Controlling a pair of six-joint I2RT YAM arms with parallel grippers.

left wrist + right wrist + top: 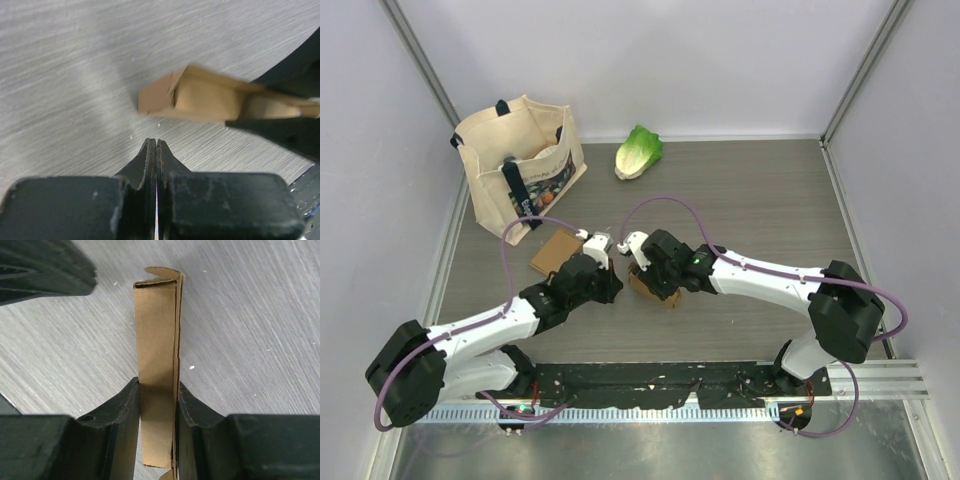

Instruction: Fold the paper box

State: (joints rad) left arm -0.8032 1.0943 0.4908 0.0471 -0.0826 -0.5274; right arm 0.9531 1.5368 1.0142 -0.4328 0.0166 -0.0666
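The brown paper box (155,325) is partly folded into a narrow upright strip, and my right gripper (157,385) is shut on it, one finger on each side. In the top view the box (658,292) sits low over the table middle under the right gripper (648,272). My left gripper (156,143) is shut and empty, its tips just short of the box (195,97), not touching it. In the top view the left gripper (612,287) is just left of the box. The left gripper also shows in the right wrist view (45,265).
A flat brown cardboard piece (557,252) lies behind the left gripper. A cream tote bag (520,165) stands at the back left. A green lettuce (638,152) lies near the back wall. The table's near edge holds the arm bases.
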